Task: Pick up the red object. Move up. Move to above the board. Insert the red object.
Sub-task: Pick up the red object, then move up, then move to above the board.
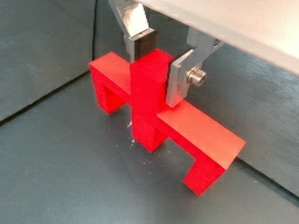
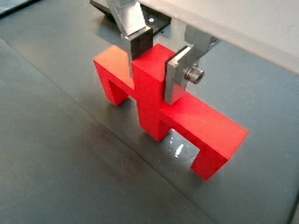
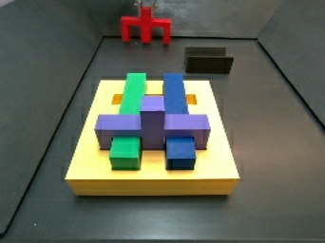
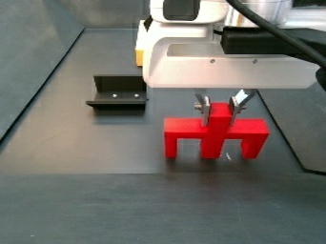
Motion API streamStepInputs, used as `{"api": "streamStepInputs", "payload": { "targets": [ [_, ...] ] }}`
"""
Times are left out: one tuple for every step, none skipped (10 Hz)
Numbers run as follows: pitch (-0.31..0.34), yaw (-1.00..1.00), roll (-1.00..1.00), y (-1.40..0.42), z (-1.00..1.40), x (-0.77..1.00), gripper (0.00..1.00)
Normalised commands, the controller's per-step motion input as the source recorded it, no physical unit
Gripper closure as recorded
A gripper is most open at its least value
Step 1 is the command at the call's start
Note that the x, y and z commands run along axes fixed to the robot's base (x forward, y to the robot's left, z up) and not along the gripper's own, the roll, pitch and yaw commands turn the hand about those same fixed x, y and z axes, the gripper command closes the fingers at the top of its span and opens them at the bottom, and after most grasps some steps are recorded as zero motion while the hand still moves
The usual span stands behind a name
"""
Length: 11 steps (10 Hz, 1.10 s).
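The claw is down over the red object, its two silver fingers set either side of the central upright stem. In both wrist views the dark pads sit against the stem's side faces, or so near that no gap shows. I judge it clenched on the stem, though nothing here shows how firm the squeeze is. The red object stands upright on its two legs and the stem on the dark floor, at the far end of the workspace in a side view, well apart from the yellow board and near the black fixture.

The step in hand looks like the pick-up, with the lift to follow. To do it well, the pads should bear squarely on the stem, so the bar does not swing. The grip should be fully seated before rising, and the rise should be straight up so the legs clear the floor together. Keeping the piece level matters later. The board already bears green, blue and purple blocks, so the free slot leaves little room for tilt.
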Motion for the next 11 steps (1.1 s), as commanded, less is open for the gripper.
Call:
{"api": "streamStepInputs", "payload": {
  "targets": [
    [0.000,0.00,0.00,0.00,0.00,0.00,1.00],
    [0.000,0.00,0.00,0.00,0.83,0.00,1.00],
    [0.032,0.00,-0.02,-0.07,0.77,-0.03,1.00],
    [0.045,0.00,0.02,-0.05,0.48,-0.04,1.00],
    [0.033,0.01,0.05,-0.02,0.20,-0.01,1.00],
    [0.000,0.00,0.00,0.00,1.40,0.00,1.00],
    [0.036,0.00,-0.01,-0.01,1.40,-0.03,1.00],
    [0.041,0.00,0.00,-0.01,1.40,-0.05,1.00],
    [0.037,0.00,0.00,0.01,1.40,0.03,1.00],
    [0.078,0.00,-0.02,0.02,0.85,0.05,1.00],
    [0.089,-0.01,-0.01,0.01,0.35,0.03,1.00]
  ]
}}
